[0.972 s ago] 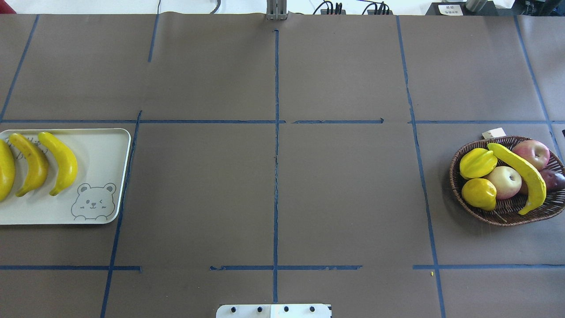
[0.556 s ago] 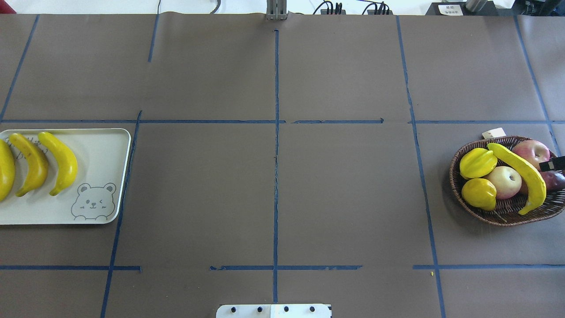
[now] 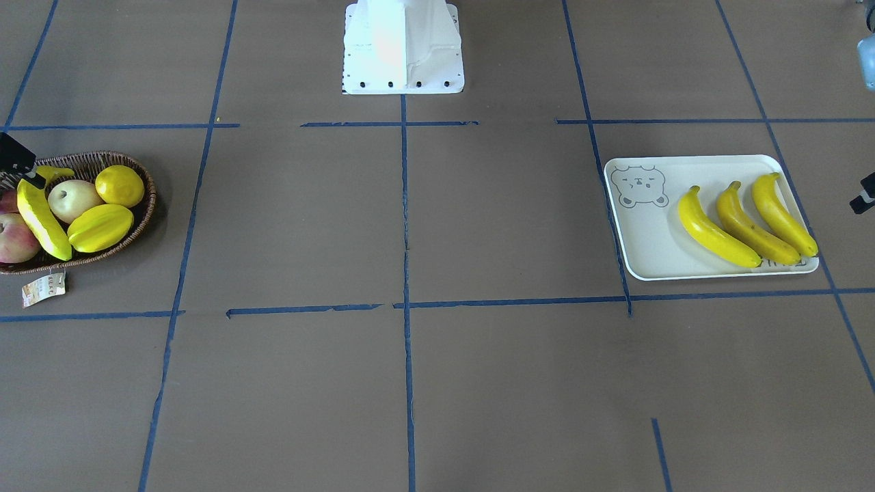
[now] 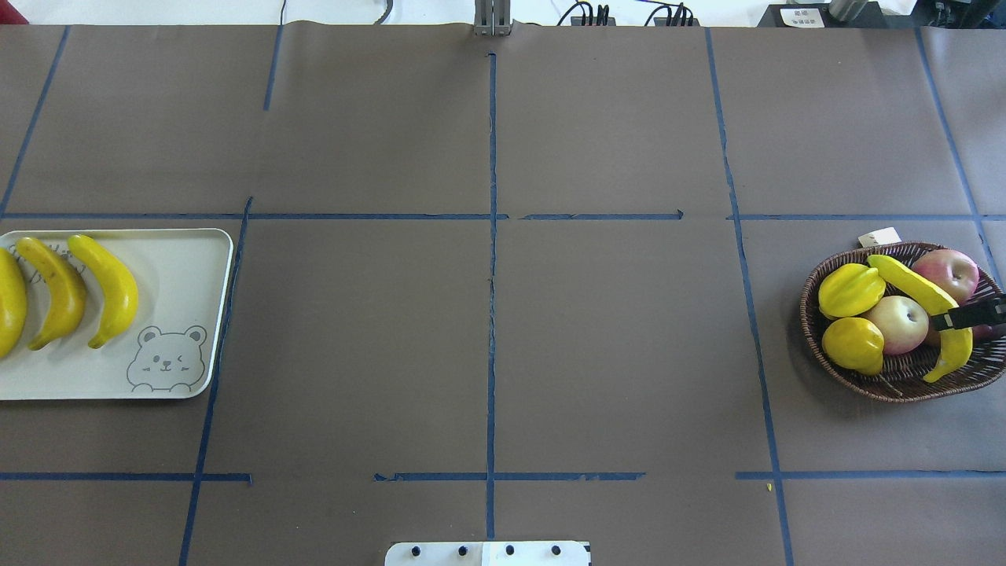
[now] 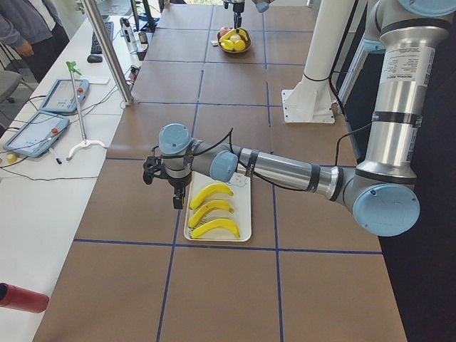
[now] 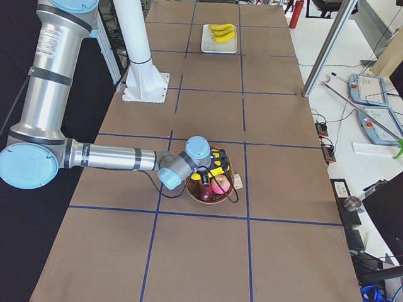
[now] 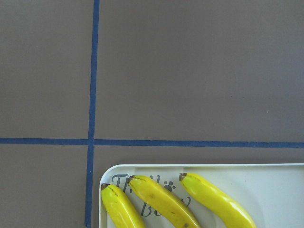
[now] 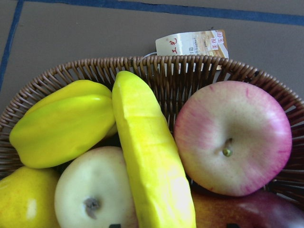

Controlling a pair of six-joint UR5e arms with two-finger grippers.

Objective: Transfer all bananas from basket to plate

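Three bananas lie side by side on the cream plate, also seen in the front view and the left wrist view. One banana lies across the fruit in the wicker basket. My right gripper hovers over this banana's lower half; in the right wrist view its tips stand apart on either side of the banana, closing. My left gripper is beyond the plate's outer edge; I cannot tell whether it is open.
The basket also holds a starfruit, a lemon, a pale apple, a red apple and a dark fruit. A paper tag hangs off its far rim. The robot base is at the near edge.
My right gripper has come in from the right edge of the overhead view and now reaches over the banana in the basket. The bananas and plate have not moved.
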